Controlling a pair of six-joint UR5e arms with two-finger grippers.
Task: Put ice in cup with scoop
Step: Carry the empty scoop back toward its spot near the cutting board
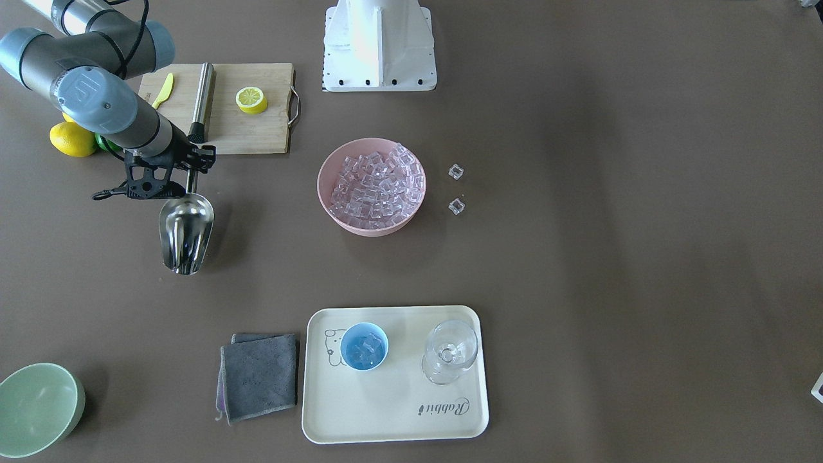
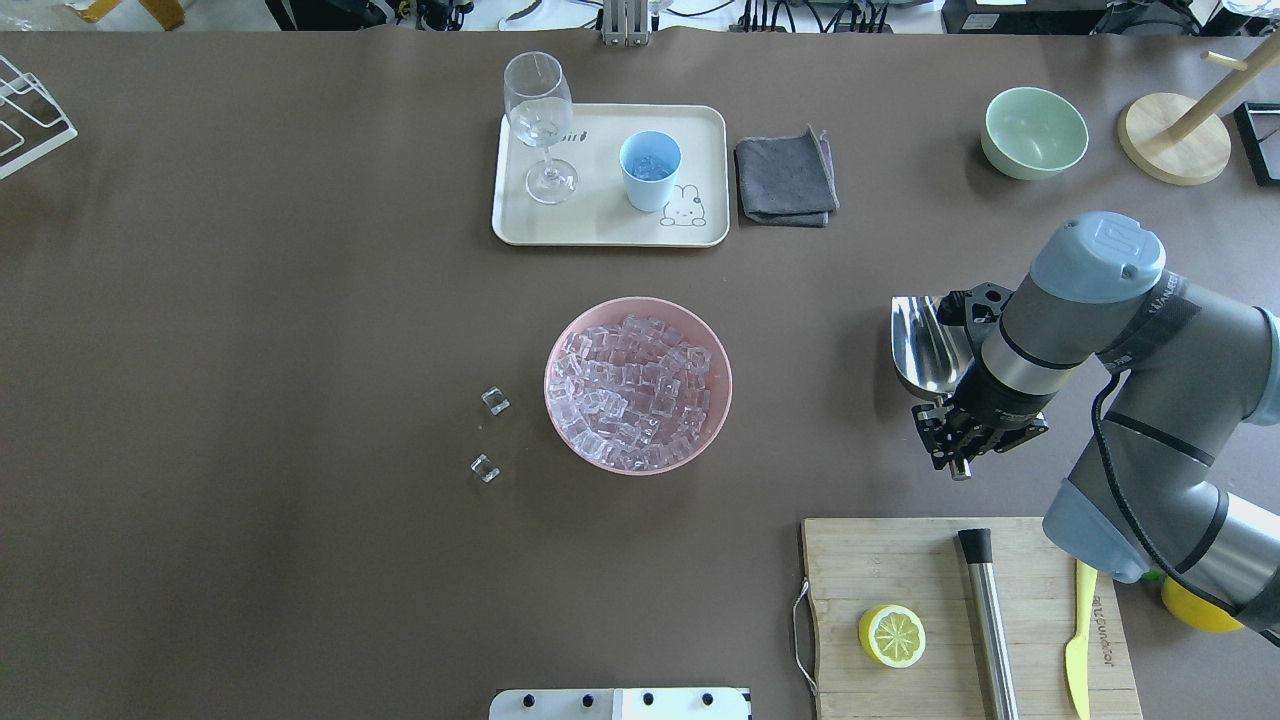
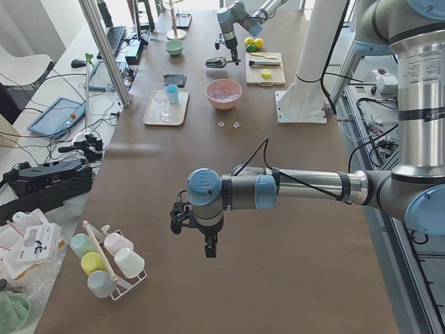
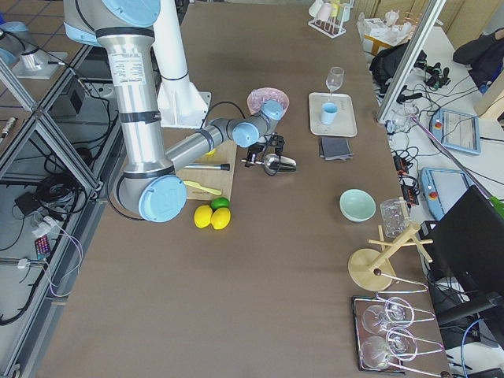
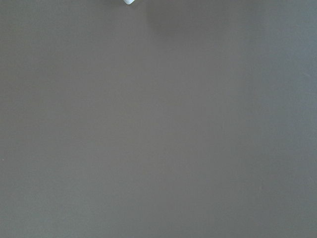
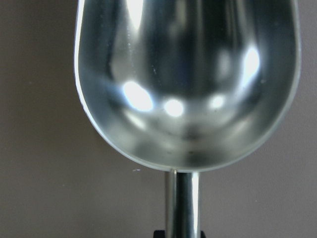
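Overhead exterior view is showing the right claw [image 2: 952, 438] clenching the thin handle of the scoop [image 2: 928, 345], well to the right of the pink bowl [image 2: 549, 385] and just ahead of the cutting board [image 2: 900, 570]. The scoop's trough is pointing away from the robot, toward the far side of the surface [image 2: 300, 300]. In the right wrist-mounted view the trough is showing only bare polished metal and bright reflections. From the front-facing view the scoop is casting a shadow on the surface beside it.

Most of the ice [image 2: 636, 390] is lying heaped in the pink bowl at mid-surface. Two loose cubes [image 2: 495, 401] are lying on the surface just beside the bowl, on the robot's left of it. The cup [image 2: 650, 190] is standing upright on the cream tray [image 2: 600, 225] at the far side, with a few cubes lying inside it. A stemmed glass [image 2: 540, 110] is standing next to the cup on the same tray. A grey cloth [image 2: 787, 180] is lying just beside the tray, and a pale green bowl [image 2: 1035, 130] is sitting farther right.

On the cutting board a lemon half [image 2: 892, 636], a steel cylinder [image 2: 990, 620] and a yellow knife [image 2: 1078, 640] are lying side by side.

The left claw [image 3: 208, 243] is hanging over bare surface, well apart from everything; I cannot tell whether it is released or clenched.
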